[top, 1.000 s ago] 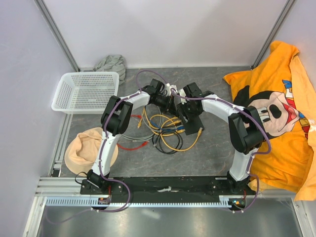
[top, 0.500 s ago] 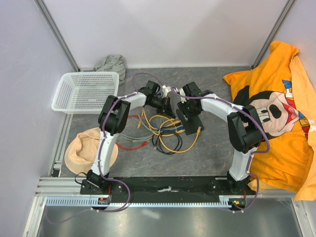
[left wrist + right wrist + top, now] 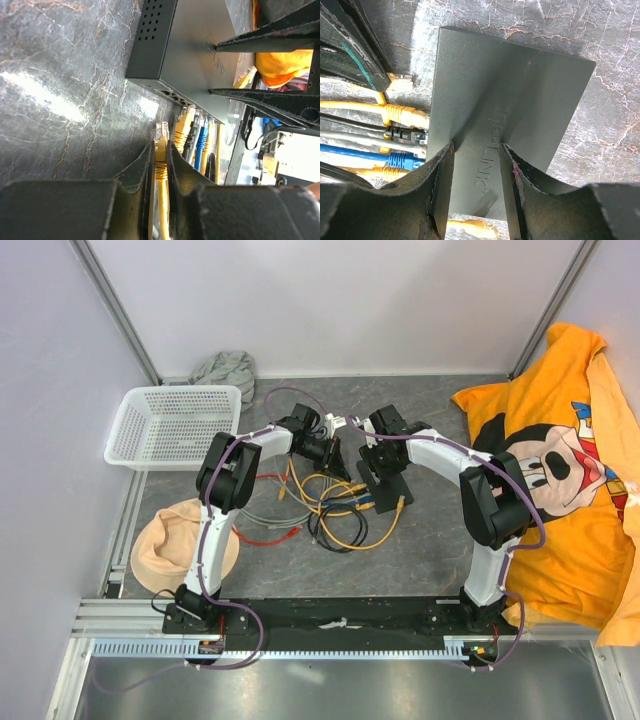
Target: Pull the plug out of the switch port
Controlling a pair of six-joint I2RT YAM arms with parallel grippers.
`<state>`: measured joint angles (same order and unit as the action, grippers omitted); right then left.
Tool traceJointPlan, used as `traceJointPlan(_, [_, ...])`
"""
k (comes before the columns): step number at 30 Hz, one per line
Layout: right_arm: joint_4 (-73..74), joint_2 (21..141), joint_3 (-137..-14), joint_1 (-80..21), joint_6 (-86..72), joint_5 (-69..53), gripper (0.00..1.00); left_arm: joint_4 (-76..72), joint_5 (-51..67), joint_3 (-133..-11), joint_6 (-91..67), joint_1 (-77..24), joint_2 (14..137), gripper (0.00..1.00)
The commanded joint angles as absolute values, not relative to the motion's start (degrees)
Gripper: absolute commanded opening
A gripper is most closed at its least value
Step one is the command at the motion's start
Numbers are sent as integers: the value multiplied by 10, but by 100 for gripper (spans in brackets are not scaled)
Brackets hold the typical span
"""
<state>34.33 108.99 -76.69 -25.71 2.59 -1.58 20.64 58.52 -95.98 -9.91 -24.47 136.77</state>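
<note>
The switch (image 3: 520, 100) is matte black, the plug (image 3: 160, 145) yellow, the basket (image 3: 170, 392) white

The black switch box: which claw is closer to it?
Right. The right claw rests on top of the switch; the left claw holds a yellow plug just off its sockets.

The left arm (image 3: 228, 472) and right arm (image 3: 490, 502) reach forward and bend inward toward each other, the left gripper (image 3: 161, 155) with jaws pinched on a yellow plug (image 3: 160, 136), the right gripper (image 3: 477, 167) with jaws spread, tips planted on the switch (image 3: 520, 90).
</note>
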Motion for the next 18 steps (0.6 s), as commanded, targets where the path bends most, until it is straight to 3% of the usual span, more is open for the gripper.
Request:
traceJointPlan(1, [349, 1165, -727, -255, 23, -4, 50, 267, 530, -987, -29, -230, 1342, 1])
traceJointPlan(7, [348, 1168, -734, -255, 24, -4, 50, 353, 534, -1039, 25, -216, 1301, 2])
traceJointPlan(18, [345, 1165, -736, -255, 25, -4, 51, 394, 449, -966, 80, -171, 1164, 2])
